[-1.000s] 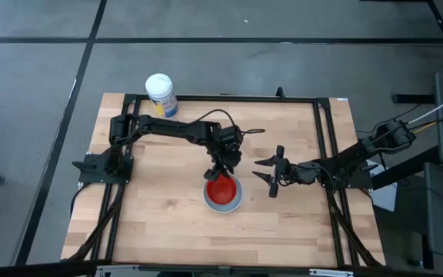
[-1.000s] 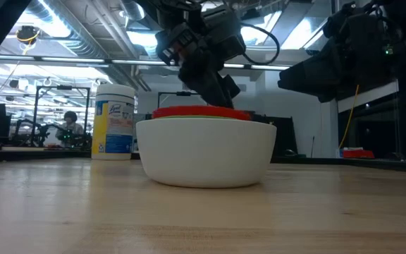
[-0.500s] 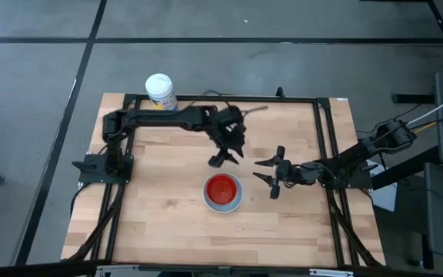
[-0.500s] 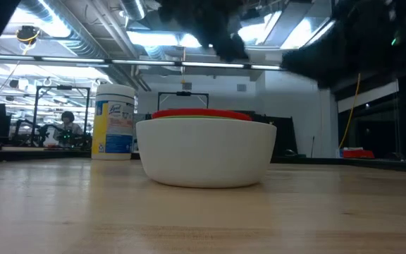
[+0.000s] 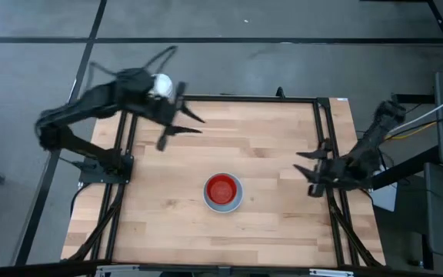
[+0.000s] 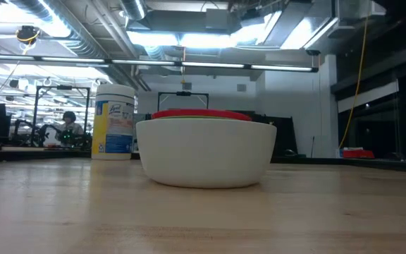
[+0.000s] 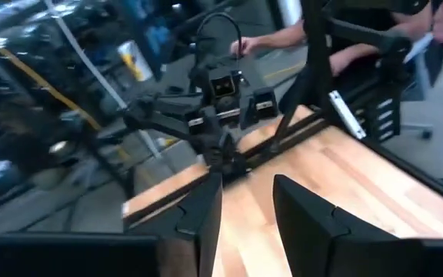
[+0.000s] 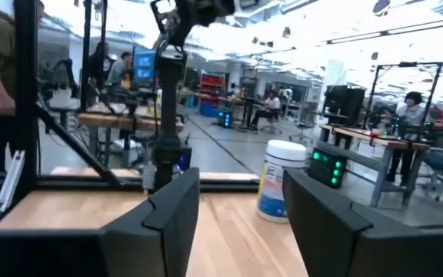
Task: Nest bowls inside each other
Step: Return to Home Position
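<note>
The bowls stand nested in one stack at the table's middle. A red bowl (image 5: 222, 188) sits inside the white bowl (image 5: 223, 205), the outermost. In the low view the red rim (image 6: 201, 113) shows just above the white bowl's wall (image 6: 206, 152); any bowls between them are hidden. My left gripper (image 5: 179, 129) hangs open, high over the far left part of the table, well away from the stack. My right gripper (image 5: 310, 173) is open at the table's right edge. In their wrist views, my left gripper (image 7: 244, 219) and my right gripper (image 8: 241, 223) have nothing between their fingers.
A white-lidded canister (image 6: 115, 120) with a blue-yellow label stands at the far left corner, partly under my left arm in the high view (image 5: 160, 83). Black frame rails (image 5: 320, 131) run along the table's sides. People sit and stand in the room beyond.
My left gripper has risen from just over the red bowl and swung back toward the far left corner, tipping from pointing down to nearly level. My right gripper has drawn back toward the right edge and turned. The bowl stack has stayed put.
</note>
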You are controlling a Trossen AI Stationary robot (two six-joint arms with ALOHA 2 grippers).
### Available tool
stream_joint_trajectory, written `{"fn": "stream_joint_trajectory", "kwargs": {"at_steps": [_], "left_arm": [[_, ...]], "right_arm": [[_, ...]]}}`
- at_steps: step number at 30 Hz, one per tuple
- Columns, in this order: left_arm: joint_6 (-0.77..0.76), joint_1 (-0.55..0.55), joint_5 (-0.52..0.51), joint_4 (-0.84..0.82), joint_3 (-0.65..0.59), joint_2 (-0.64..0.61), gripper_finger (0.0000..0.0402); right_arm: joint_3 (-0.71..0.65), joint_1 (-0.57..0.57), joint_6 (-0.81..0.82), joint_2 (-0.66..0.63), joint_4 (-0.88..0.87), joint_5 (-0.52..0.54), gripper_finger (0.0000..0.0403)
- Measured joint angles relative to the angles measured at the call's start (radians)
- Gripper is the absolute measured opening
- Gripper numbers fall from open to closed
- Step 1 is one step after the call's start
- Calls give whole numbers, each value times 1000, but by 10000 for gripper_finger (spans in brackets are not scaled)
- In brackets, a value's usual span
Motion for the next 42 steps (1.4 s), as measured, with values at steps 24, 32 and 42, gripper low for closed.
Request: {"fn": "stream_joint_trajectory", "kwargs": {"at_steps": [24,32,42], "left_arm": [[-124,36,-303,219,-551,-421,109],[-149,168,-174,293,-686,-485,109],[-189,327,-132,299,-904,-785,109]], "right_arm": [[32,154,-388,-169,38,30,184],[209,147,-316,-535,-507,59,181],[358,173,-122,-589,-918,223,161]]}}
